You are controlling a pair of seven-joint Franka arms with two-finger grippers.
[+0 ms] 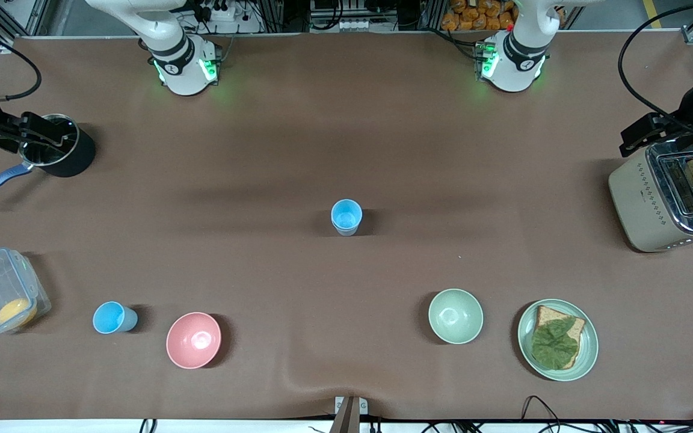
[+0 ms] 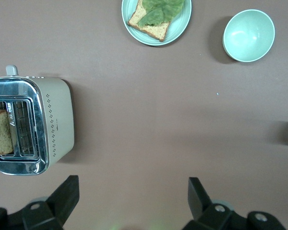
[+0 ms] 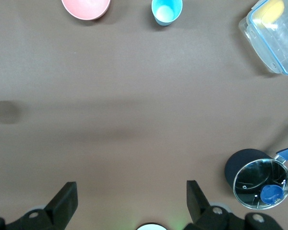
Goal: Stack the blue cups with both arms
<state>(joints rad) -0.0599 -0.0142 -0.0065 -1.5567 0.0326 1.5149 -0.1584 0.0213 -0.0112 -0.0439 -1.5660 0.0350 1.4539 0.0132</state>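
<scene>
The front and wrist views show the left gripper [image 2: 132,203] and right gripper [image 3: 129,203], both wide open, empty. One blue cup [image 1: 346,216] stands upright mid-table; another cup [image 1: 114,317] stands beside the pink bowl [image 1: 194,340].

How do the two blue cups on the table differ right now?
The middle cup stands alone at the table's centre; the corner cup sits nearer the front camera, beside the pink bowl, toward the right arm's end. The middle cup's outside looks greyer. Both stand upright, mouths up, ungripped.

brown table [image 1: 262,150] — cups [image 1: 346,216], bowls [image 1: 194,340], toaster [image 1: 665,201].
</scene>
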